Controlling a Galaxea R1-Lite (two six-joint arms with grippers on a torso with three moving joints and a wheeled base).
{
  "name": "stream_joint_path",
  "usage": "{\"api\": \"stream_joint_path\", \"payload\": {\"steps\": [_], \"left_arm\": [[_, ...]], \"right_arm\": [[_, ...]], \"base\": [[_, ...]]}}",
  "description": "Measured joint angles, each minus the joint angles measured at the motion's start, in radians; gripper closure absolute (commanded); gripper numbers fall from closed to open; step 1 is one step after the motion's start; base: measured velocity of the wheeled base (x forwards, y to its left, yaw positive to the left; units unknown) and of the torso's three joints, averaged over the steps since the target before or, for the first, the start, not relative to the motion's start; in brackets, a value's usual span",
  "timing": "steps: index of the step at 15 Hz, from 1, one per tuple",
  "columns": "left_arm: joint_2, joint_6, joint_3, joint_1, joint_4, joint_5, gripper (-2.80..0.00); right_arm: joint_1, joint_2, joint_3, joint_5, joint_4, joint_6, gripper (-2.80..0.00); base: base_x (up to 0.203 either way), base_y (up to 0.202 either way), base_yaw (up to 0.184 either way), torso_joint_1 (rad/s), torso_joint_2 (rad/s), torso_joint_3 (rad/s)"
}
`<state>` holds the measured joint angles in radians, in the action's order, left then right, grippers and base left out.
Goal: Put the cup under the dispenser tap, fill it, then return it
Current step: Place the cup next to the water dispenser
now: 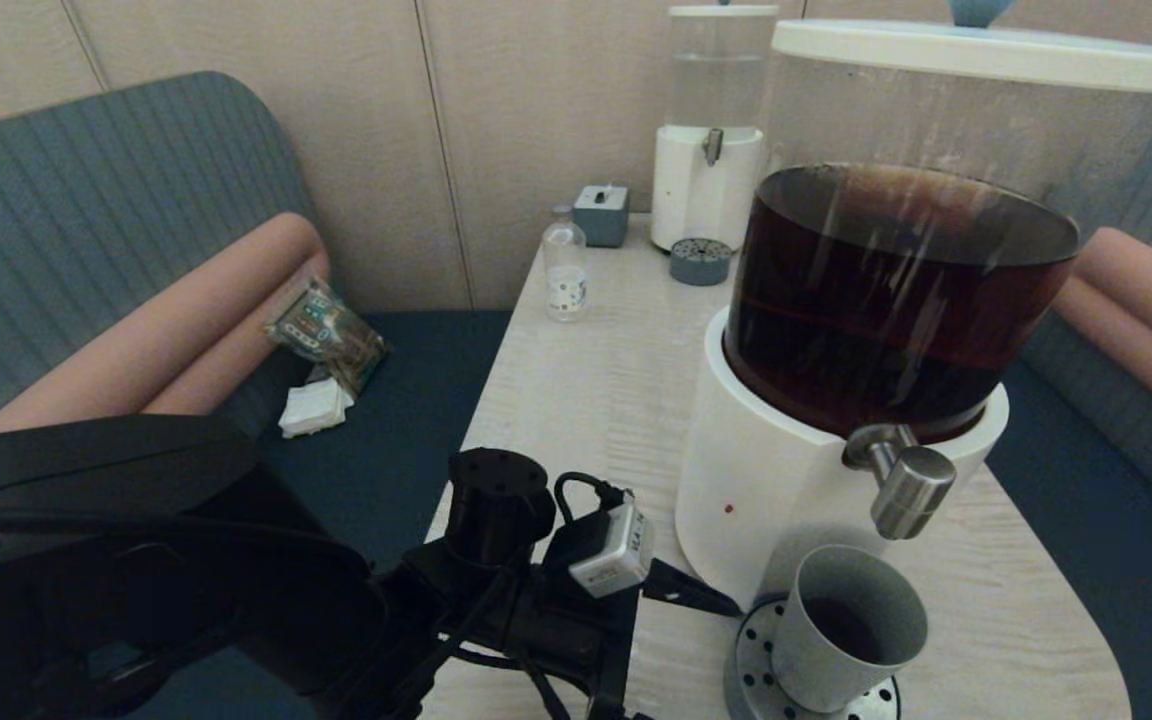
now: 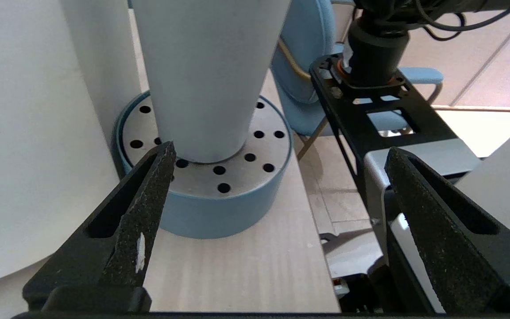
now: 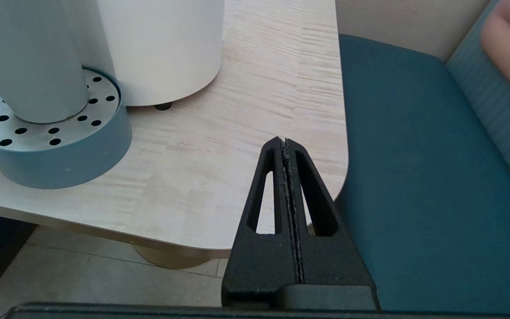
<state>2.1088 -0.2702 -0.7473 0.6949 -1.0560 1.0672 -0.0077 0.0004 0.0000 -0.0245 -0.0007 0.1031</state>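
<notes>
1. Left pincer point(image 2: 277, 177) gapes wide, empty, just short of the cup point(image 2: 210, 75); one fingertip point(image 2: 160, 164) overlaps the drip tray point(image 2: 219, 208).
2. Right pincer point(image 3: 285, 146) is pressed together over the tabletop point(image 3: 237, 110) edge, seen only in its wrist view.
3. Head view shows the cup point(image 1: 848, 625), holding dark liquid, under the dispenser tap point(image 1: 906, 490).

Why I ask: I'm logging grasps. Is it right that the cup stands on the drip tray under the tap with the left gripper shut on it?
Not quite. The cup does stand on the drip tray under the tap, but the left gripper is open and apart from it, as the left wrist view shows.
</notes>
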Motion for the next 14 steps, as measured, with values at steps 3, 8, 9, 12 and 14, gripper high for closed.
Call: {"api": "stream_joint_path", "payload": {"steps": [3,8,9,12,14], "left_arm": [[0.012,0.011,-0.017,0.016,-0.001,-0.021,-2.8],[0.026,0.024,-0.045,0.042,0.003,-0.064,-2.8],[0.03,0.026,-0.051,0.044,0.003,-0.071,-2.8],[0.039,0.034,-0.065,0.055,0.002,-0.102,-2.8],[0.046,0.041,-0.069,0.063,0.0,-0.116,-2.8]], "right_arm": [[0.0,0.0,0.0,0.0,0.0,0.001,0.0],[0.0,0.0,0.0,0.0,0.0,0.0,0.0],[0.0,0.0,0.0,0.0,0.0,0.0,0.0],[0.0,0.0,0.0,0.0,0.001,0.0,0.0],[0.0,0.0,0.0,0.0,0.0,0.0,0.0]], "base": [[0.0,0.0,0.0,0.0,0.0,0.0],[0.0,0.0,0.0,0.0,0.0,0.0],[0.0,0.0,0.0,0.0,0.0,0.0],[0.0,0.0,0.0,0.0,0.0,0.0],[0.0,0.0,0.0,0.0,0.0,0.0]]}}
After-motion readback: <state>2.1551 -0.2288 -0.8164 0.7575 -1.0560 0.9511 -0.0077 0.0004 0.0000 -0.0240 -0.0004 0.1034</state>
